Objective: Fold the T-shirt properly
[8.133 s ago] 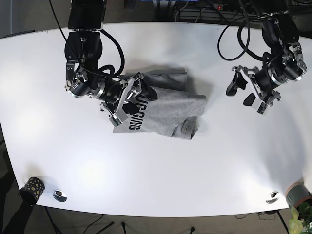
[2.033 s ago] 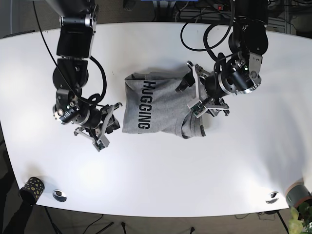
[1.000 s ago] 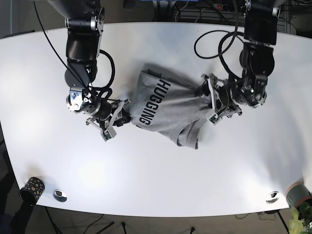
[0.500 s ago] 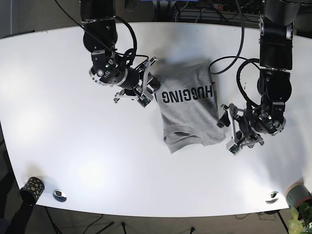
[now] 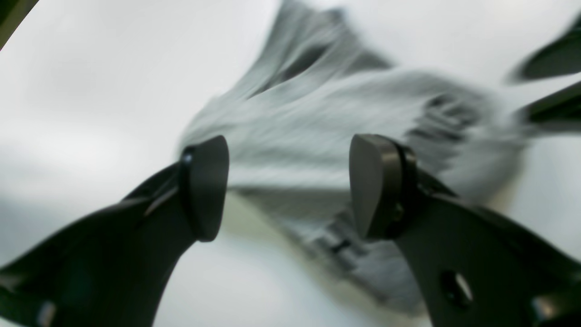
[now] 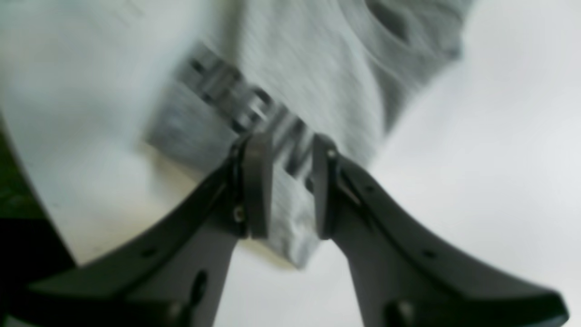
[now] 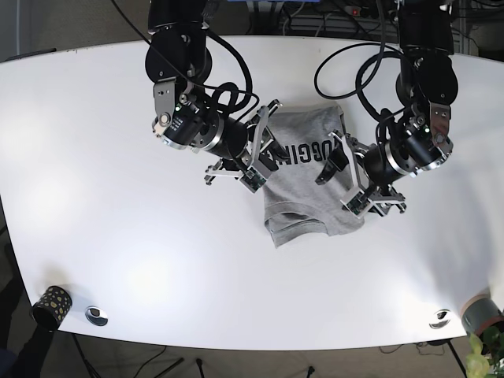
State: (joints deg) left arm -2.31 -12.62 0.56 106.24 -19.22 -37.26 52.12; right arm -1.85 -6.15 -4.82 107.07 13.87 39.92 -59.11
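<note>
The grey T-shirt (image 7: 303, 189) lies folded at the table's middle, with black lettering across its upper part. My right gripper (image 7: 256, 157) is at its left edge. In the right wrist view the right gripper (image 6: 289, 181) has its jaws close together with the shirt's printed cloth (image 6: 317, 54) lying beyond them. My left gripper (image 7: 344, 179) is over the shirt's right edge. In the left wrist view the left gripper (image 5: 290, 186) is partly open and empty, with the shirt (image 5: 317, 131) lying just beyond its fingers. Both wrist views are blurred.
The white table (image 7: 118, 236) fills the base view. A black spotted cup (image 7: 52, 304) and a metal disc (image 7: 96, 315) sit at its front left corner. Another disc (image 7: 439, 318) sits at the front right. Cables hang at the back edge.
My right gripper moved right onto the shirt's left edge. My left gripper moved up and left onto its right edge. The shirt turned earlier and now barely shifts.
</note>
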